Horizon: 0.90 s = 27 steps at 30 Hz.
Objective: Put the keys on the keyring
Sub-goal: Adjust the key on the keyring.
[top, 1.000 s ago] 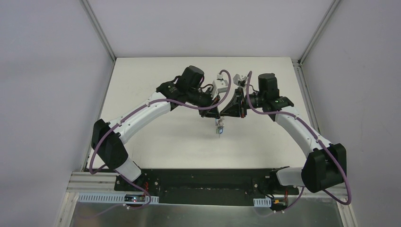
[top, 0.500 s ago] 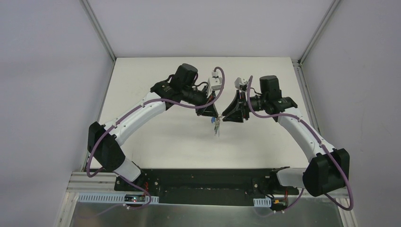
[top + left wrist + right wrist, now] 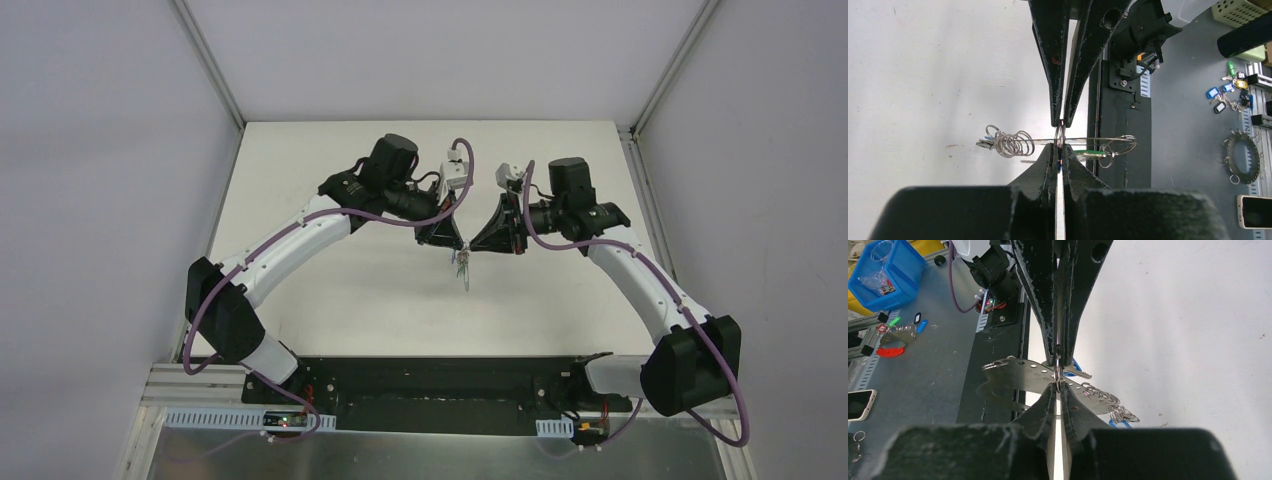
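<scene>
While the overhead view gives only a small glinting cluster where the two arms meet over the white tabletop [image 3: 330, 290], the wrist cameras open it right up. From the left wrist the keyring [image 3: 1098, 139] is edge-on, a thin line across the frame. A coil of small rings [image 3: 1010, 144] bunches at one end, and the green key [image 3: 1088, 152] lies just under the other stretch.

The left pincer [image 3: 1058, 151] meets the keyring from the bottom of that frame, fingers pressed together on a sliver of blue. That's the blue key [image 3: 1074, 369]. Only the right wrist view shows its head and silver blade, just beside the keyring.

The right pincer [image 3: 1058, 386] comes at the keyring from the opposite side, tip to tip with the left, and is clamped on a small ring at the band. In its view the keyring turns broadside, a flat pale strip dotted with holes. The green key shows only from the left wrist.

The contact points themselves are tiny and buried between black fingers, so they are hard to read. From overhead, neither key's colour can be made out.
</scene>
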Available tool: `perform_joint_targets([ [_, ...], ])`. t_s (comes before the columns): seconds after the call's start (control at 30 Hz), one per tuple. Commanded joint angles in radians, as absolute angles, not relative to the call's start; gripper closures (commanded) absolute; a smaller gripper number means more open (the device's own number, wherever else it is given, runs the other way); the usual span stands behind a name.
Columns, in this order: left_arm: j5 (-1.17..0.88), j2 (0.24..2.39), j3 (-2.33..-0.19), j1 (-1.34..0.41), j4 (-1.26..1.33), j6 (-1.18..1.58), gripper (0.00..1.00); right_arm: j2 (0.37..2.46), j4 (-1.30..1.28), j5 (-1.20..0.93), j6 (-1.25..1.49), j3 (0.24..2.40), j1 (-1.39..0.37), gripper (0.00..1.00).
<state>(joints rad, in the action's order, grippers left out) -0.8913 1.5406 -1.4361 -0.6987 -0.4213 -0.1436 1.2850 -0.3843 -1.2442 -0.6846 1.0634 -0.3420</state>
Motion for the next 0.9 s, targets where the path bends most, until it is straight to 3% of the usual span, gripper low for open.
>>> perform_joint_targets([
  [0.0,-0.953,1.523,-1.434,-0.698,-0.374,-0.126,1.00,1.282,-0.364,-1.288,-0.688,1.110,-0.352,0.98],
  [0.87,-1.074,1.474,-1.280,-0.577,0.034,0.243,1.00,1.244,-0.127,-1.218,-0.426,1.015,-0.281,1.00],
])
